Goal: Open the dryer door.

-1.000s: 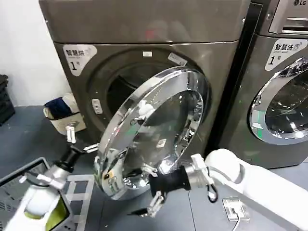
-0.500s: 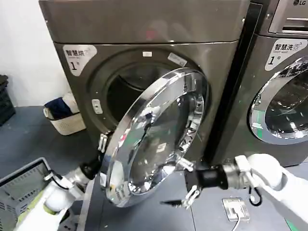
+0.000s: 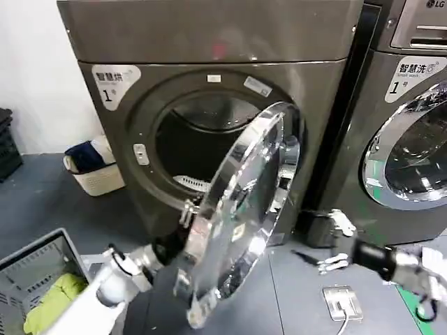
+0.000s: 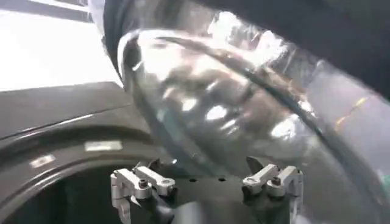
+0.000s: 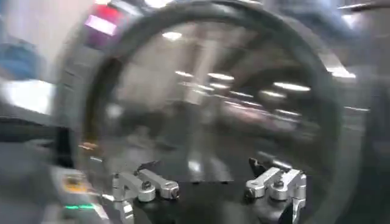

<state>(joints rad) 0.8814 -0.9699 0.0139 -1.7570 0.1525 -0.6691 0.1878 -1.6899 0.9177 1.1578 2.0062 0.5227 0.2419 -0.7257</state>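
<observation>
The dryer door (image 3: 251,202), a round porthole with a wide chrome rim, stands swung out from the grey-bronze machine marked "1" (image 3: 209,42), nearly edge-on to me. The dark drum opening (image 3: 199,143) is exposed. My left gripper (image 3: 186,212) is open on the inner side of the door, close to its lower rim. In the left wrist view the left gripper (image 4: 204,173) has the door's bulging glass (image 4: 231,103) just ahead of it and nothing between its fingers. My right gripper (image 3: 328,241) hangs open to the right of the door, apart from it. In the right wrist view the right gripper (image 5: 204,176) faces the door (image 5: 213,91).
A white basket with blue laundry (image 3: 87,164) sits on the floor left of the machine. A grey crate holding a yellow-green cloth (image 3: 42,296) is at the lower left. The LG machine (image 3: 412,139) stands at the right, and a small white box with a cable (image 3: 342,301) lies on the floor.
The door has swung further out, from facing me to nearly edge-on. My left gripper moved right behind its inner side. My right gripper drew back to the right, away from the door.
</observation>
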